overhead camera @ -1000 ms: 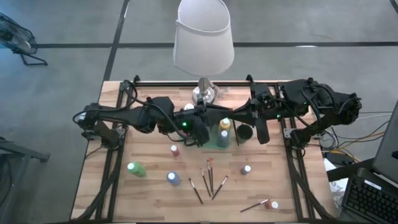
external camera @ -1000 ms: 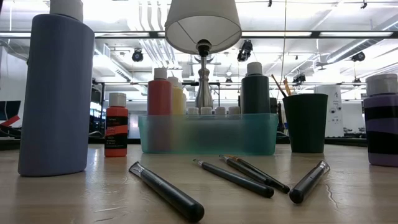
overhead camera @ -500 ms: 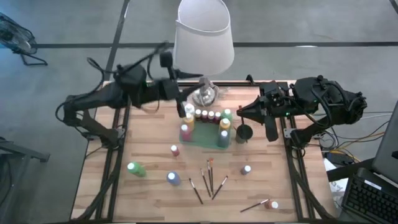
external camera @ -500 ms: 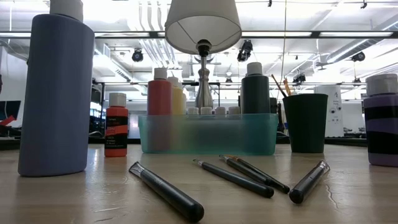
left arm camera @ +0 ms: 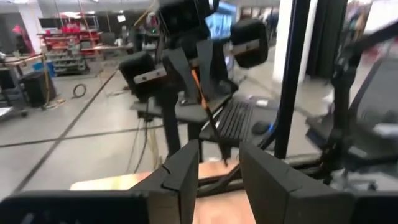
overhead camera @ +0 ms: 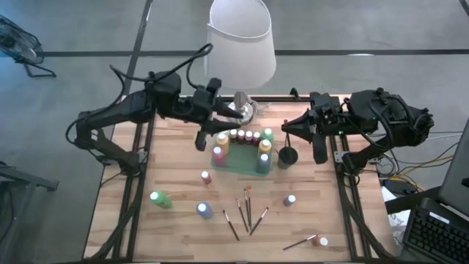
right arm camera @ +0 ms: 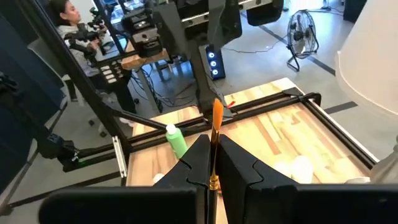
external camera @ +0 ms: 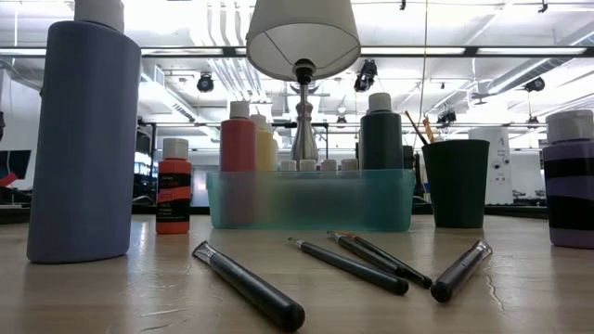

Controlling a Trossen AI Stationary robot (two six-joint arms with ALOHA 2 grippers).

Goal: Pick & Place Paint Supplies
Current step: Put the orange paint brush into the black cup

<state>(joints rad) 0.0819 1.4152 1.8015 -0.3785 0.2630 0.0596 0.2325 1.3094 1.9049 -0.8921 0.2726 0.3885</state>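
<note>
Orange-tipped paintbrush (right arm camera: 216, 134) in right gripper (right arm camera: 213, 163)

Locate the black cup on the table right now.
In the high view, the black cup stands right of the teal tray, below the right gripper.

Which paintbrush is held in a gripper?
The orange-tipped paintbrush, pinched in the right tool; the other brushes lie flat on the table or stand in the black cup.

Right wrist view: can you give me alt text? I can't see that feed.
The right gripper is shut on a thin orange-tipped paintbrush pointing up from its fingers. Beyond lie the light wooden table and a green white-capped paint bottle.
</note>
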